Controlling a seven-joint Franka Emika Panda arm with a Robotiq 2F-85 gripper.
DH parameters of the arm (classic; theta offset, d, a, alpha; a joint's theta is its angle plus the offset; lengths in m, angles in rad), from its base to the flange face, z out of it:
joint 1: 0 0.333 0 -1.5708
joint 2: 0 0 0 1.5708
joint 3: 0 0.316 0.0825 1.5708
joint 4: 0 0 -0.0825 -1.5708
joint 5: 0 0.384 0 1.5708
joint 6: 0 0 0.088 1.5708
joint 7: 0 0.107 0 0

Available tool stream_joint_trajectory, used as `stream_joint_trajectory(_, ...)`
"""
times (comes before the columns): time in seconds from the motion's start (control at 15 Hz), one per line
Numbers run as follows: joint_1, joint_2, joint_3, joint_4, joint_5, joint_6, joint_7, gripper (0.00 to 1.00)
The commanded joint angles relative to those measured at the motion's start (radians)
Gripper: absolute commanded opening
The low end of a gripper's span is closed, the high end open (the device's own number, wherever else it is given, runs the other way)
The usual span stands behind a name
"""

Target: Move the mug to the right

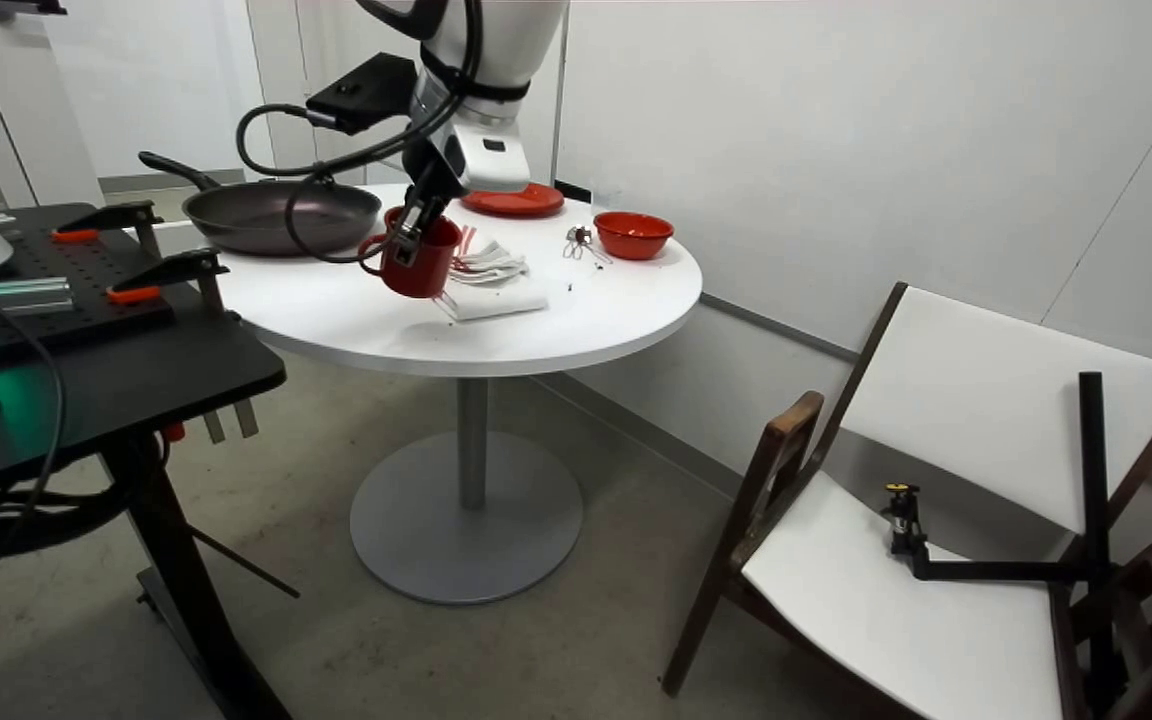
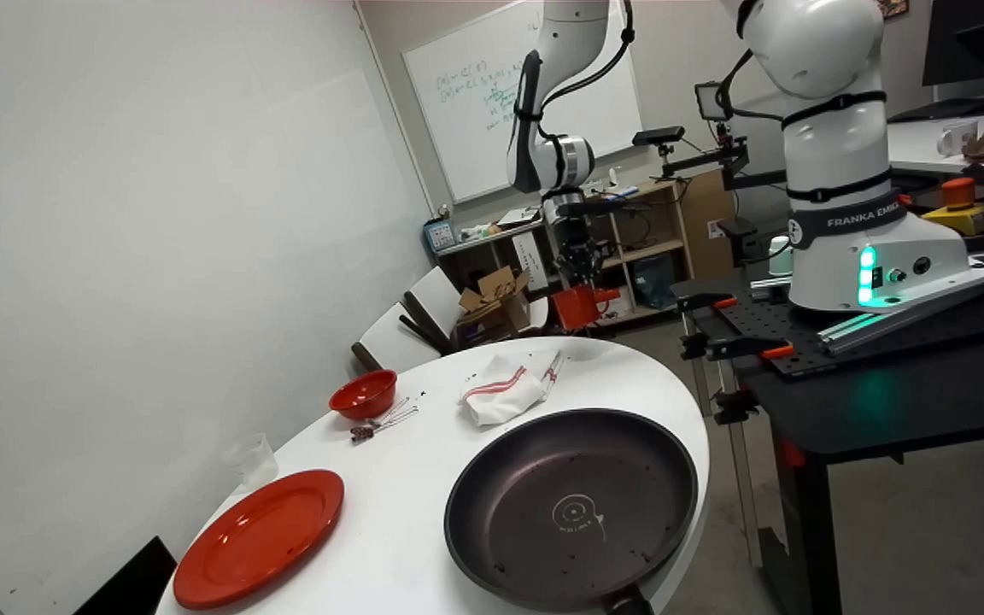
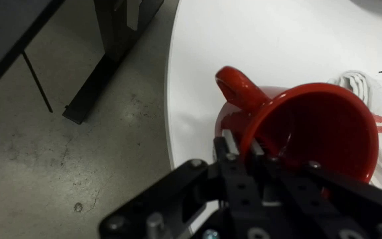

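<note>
Where light falls, the mug (image 3: 313, 127) gleams red.

That white arm (image 2: 835, 145) wears black straps (image 2: 838, 103) and cables (image 1: 474, 42), green lights (image 2: 867, 275) on its FRANKA-lettered base (image 2: 818, 275), a screw-studded black gripper (image 3: 243, 145).

Round white table (image 1: 356, 318) on grey column pedestal (image 1: 472, 440). On it, in exterior view: dark round frying pan (image 2: 573, 512), lower centre; flat glossy red plate (image 2: 260, 538), lower left; clear cup (image 2: 251, 461) beside plate; round red bowl (image 2: 366, 395), left of centre; dark-ended wire utensil (image 2: 372, 427) near bowl; crumpled white red-striped cloth (image 2: 502, 395), below centre. Dark specks (image 3: 380, 72), upper right in wrist view.
</note>
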Motion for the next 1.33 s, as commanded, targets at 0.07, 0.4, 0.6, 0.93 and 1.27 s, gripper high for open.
stream_joint_trajectory(0.07, -0.012, -0.06, 0.007, -0.061, 0.045, 0.032, -0.073, 0.03)
stream_joint_trajectory(0.4, 0.004, -0.026, -0.006, -0.029, 0.021, 0.009, -0.043, 0.07)
stream_joint_trajectory(0.6, 0.004, -0.027, -0.006, -0.029, 0.021, 0.009, -0.044, 0.07)
stream_joint_trajectory(0.93, 0.02, -0.018, -0.007, -0.02, 0.016, 0.055, -0.012, 0.03)
stream_joint_trajectory(1.27, 0.045, -0.011, -0.002, -0.044, 0.007, 0.173, 0.024, 0.03)
